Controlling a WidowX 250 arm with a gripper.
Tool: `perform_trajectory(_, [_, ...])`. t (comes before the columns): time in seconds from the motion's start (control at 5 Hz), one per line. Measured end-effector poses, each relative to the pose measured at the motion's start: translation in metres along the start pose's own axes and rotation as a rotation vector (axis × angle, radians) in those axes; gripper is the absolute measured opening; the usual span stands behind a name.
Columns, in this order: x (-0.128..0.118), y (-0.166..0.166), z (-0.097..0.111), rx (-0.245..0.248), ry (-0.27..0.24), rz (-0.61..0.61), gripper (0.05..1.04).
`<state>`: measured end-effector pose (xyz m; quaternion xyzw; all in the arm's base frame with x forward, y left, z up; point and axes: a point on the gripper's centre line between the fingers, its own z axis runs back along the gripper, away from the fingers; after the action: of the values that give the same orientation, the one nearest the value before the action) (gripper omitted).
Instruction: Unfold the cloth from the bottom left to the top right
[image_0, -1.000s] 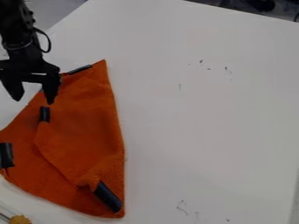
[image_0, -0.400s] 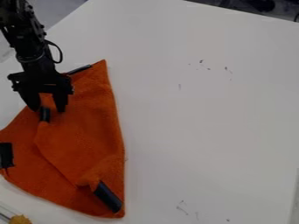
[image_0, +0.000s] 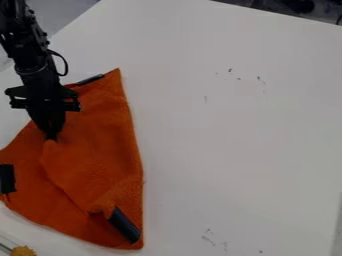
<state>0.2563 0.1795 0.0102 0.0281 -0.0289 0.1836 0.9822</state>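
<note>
The black gripper (image_0: 51, 135) hangs over the upper left part of the orange cloth (image_0: 100, 145), its fingers brought together at the black-clipped tip of the folded-over layer. That tip's clip is hidden behind the fingers. The cloth lies folded on the left of the white table, with dark clips at its top corner, at its left edge (image_0: 7, 178) and near its bottom corner (image_0: 124, 225).
The white table (image_0: 234, 135) stretches to the right of the cloth, with small dark marks on it. A yellowish object (image_0: 23, 251) on a thin rod lies at the bottom left corner.
From the upper left, the gripper has come right and down over the cloth. Its fingers, apart before, have shut around the clipped tip of the folded layer.
</note>
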Motion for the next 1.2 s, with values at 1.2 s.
perform_trajectory(1.2, [0.056,-0.14,0.044,-0.138,-0.004,-0.345,0.057])
